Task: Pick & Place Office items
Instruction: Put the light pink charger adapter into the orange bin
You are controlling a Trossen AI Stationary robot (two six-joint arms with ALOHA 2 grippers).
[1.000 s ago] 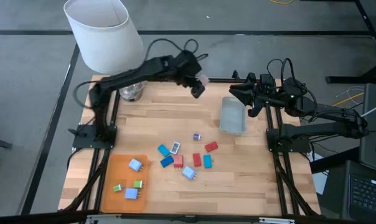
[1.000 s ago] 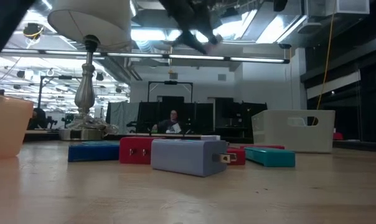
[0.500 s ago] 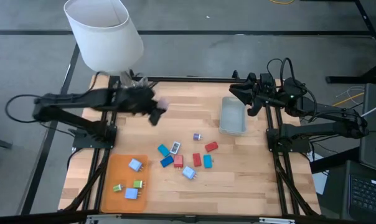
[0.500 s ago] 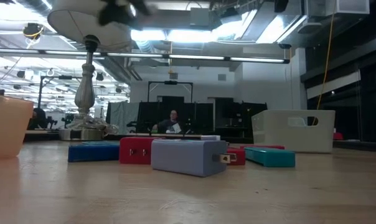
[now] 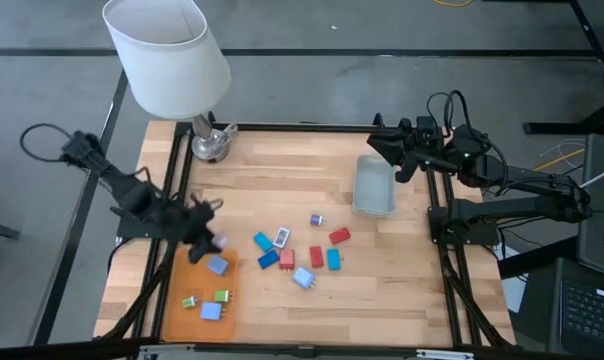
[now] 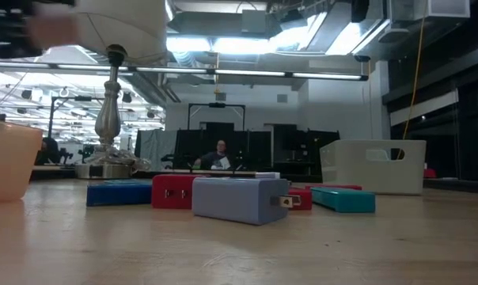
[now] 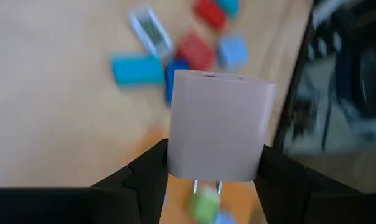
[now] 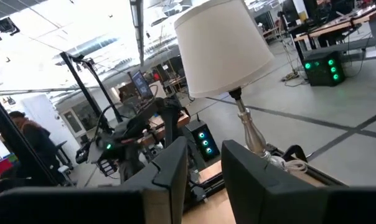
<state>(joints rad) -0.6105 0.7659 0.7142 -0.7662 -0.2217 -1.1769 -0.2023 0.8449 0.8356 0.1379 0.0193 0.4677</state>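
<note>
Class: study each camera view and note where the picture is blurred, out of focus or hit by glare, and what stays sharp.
High view: sharp except the left gripper, smeared over the orange tray. Low view: the lilac plug block up front is sharp, the ceiling lights flare white, and a dark smear blurs the upper left. Left wrist view: the held pink block is fairly clear while the pieces beyond are soft. Right wrist view: the lampshade is crisp.

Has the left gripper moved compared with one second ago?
Yes. The left gripper, shut on a pink piece, travelled from beside the lamp to the orange tray.
</note>
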